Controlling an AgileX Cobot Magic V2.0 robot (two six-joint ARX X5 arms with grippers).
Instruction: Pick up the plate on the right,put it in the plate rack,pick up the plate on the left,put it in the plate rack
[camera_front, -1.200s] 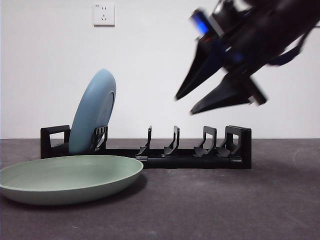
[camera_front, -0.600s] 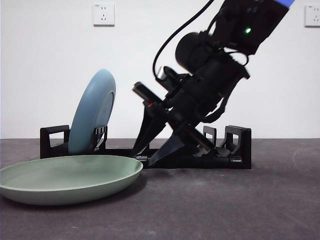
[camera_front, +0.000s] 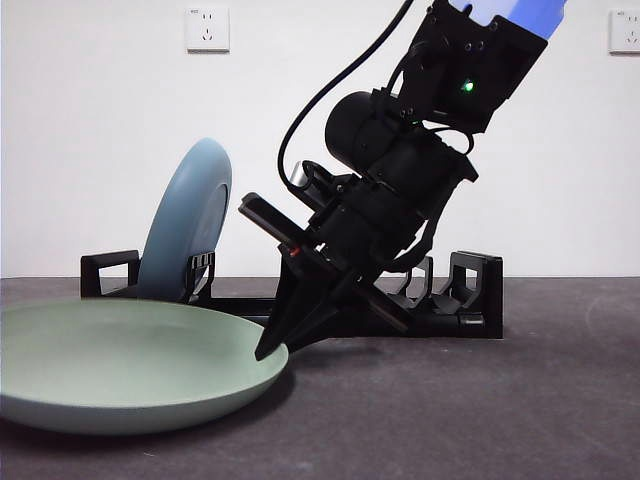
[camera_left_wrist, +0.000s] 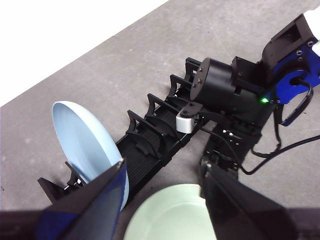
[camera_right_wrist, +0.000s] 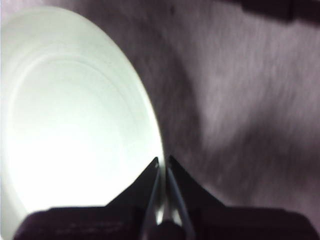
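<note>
- Dark grey tabletop (camera_front: 480, 410) runs back to a white wall carrying a socket (camera_front: 207, 28).
- Nearest lies the green plate (camera_front: 120, 365), its right rim raised off the surface.
- Right gripper (camera_front: 272, 347) reaches down from the upper right, its jaws nearly together and pinching that rim; the right wrist view shows the rim between them.
- Left gripper (camera_left_wrist: 162, 200) hangs above with jaws half open, holding nothing.
- Behind stands the plate rack (camera_front: 455, 300), well back from the green plate's centre.
- A blue plate (camera_front: 190, 215) leans upright in the rack's left-end slot.
</note>
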